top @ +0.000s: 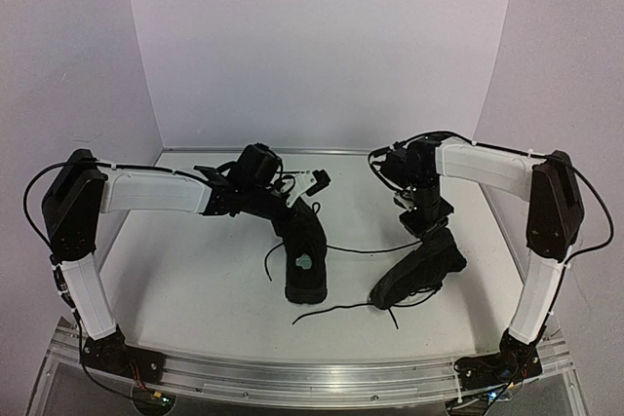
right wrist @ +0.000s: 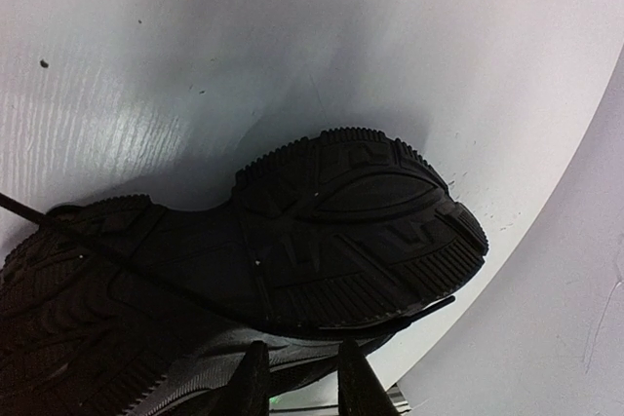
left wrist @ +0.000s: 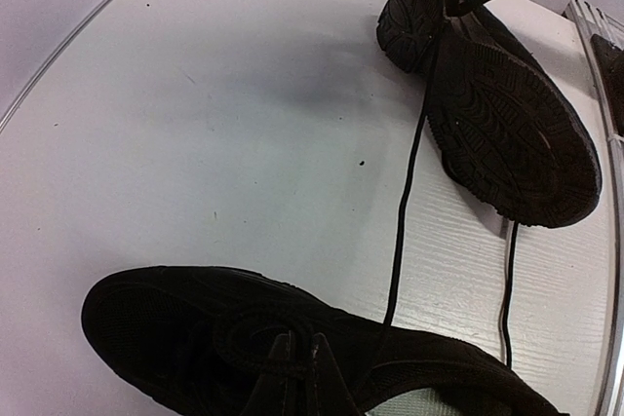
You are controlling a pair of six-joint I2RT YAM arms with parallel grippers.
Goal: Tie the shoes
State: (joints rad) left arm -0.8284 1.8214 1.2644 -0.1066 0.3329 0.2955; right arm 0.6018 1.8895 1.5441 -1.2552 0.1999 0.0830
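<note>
Shoes rest untied on table (top: 195, 275); upright shoe (top: 304, 282) sits under left gripper (left wrist: 302, 343), fingers nearly closed at lacing, probably for lace pickup; tipped shoe (top: 421, 275) presents sole to right gripper (right wrist: 305, 348), closure indeterminate.

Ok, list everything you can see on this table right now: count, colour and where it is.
upright shoe: one, black, table centre, pale insole label showing
tipped shoe: one, black, to the right of the first, its sole facing both wrist cameras
laces: several loose strands, black, trailing between and in front of the shoes
table: one, white, under everything
rail: one, silver, near edge
arms: two, white and black, left and right
left tool: one, black, at the upright shoe's lacing
right tool: one, black, at the tipped shoe's edge
</note>
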